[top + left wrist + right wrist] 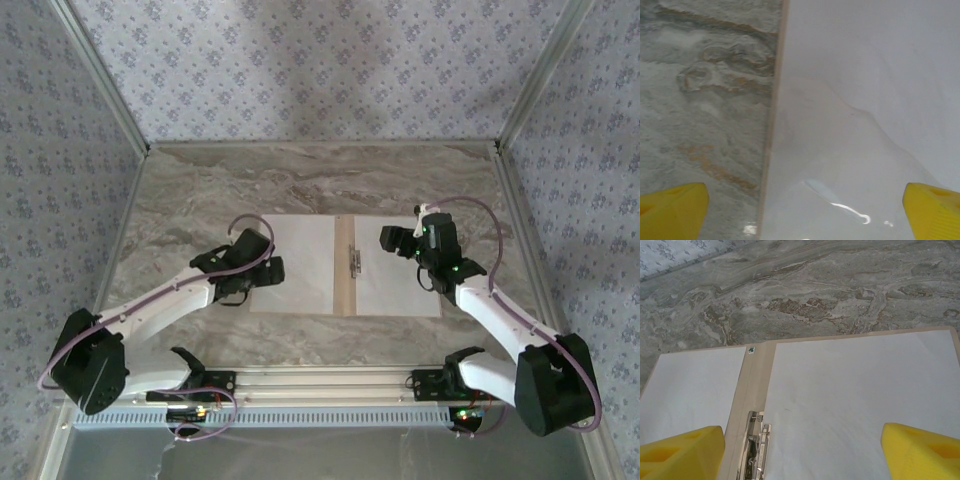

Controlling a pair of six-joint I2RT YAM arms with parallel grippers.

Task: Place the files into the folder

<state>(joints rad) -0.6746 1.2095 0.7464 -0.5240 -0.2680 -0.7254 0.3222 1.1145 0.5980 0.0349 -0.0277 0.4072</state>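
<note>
Tan cardboard folder (342, 296) holds smooth white files (305, 250).

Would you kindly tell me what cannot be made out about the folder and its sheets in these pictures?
- Top view: the left gripper covers the outer edge of the left sheet, hiding how it lies there.
- Right wrist view: the clip is cut off by the bottom edge; whether it pins either sheet is unclear.
- Left wrist view: glare and blur on the left sheet; flat or buckled cannot be told.
</note>
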